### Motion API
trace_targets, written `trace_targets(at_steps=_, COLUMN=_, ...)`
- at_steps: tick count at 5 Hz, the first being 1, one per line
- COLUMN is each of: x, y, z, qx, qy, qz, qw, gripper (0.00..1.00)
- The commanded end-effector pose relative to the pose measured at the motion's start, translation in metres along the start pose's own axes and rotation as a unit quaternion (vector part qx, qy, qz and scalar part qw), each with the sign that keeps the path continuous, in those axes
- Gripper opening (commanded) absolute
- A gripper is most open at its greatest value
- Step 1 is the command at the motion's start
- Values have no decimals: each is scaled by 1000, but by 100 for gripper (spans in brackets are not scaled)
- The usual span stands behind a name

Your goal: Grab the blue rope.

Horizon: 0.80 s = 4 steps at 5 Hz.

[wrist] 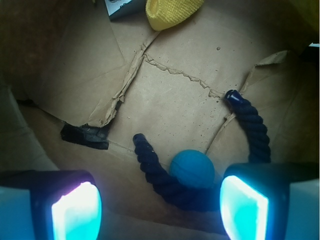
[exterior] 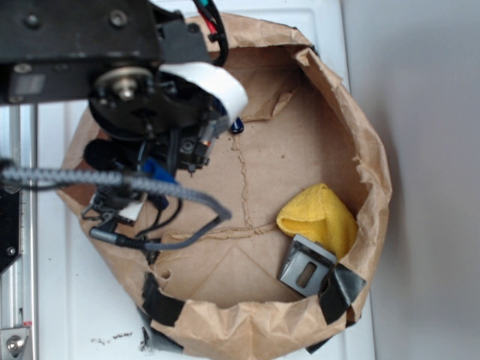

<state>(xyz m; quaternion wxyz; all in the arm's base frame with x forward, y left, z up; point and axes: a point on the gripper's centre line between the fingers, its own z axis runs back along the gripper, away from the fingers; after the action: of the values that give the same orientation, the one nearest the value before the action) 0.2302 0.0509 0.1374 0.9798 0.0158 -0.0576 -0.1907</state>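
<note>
In the wrist view the blue rope (wrist: pixel 165 182), thick, dark navy and twisted, lies curved like a horseshoe on the brown paper floor, its glossy ends pointing away from me. A bright blue ball (wrist: pixel 192 169) rests inside its curve. My gripper (wrist: pixel 160 210) is open and empty, its lit fingers (wrist: pixel 244 207) wide apart, with the rope's bend between them toward the right finger. In the exterior view the arm covers most of the rope; one rope end (exterior: pixel 237 126) peeks out beside the gripper (exterior: pixel 191 157).
Everything sits in a round brown paper bag (exterior: pixel 375 187) with raised walls. A yellow cloth (exterior: pixel 319 217) (wrist: pixel 170 11) and a grey metal bracket (exterior: pixel 306 268) lie at the far side. Black tape (wrist: pixel 85 136) patches the floor. The robot's grey braided cable (exterior: pixel 112 180) hangs across.
</note>
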Motion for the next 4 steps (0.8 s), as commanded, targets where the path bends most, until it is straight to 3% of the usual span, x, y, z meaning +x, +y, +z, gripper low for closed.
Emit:
trace_targets(at_steps=1, x=19, y=27, z=-31, qx=44, qy=3, qz=29, qw=999, gripper=100)
trace_targets(at_steps=3, x=39, y=47, z=-54, qx=60, qy=7, qz=52, qw=997, gripper=100)
trace_targets(at_steps=4, x=34, y=44, z=-50, qx=66, qy=-10, qz=33, qw=997, gripper=100)
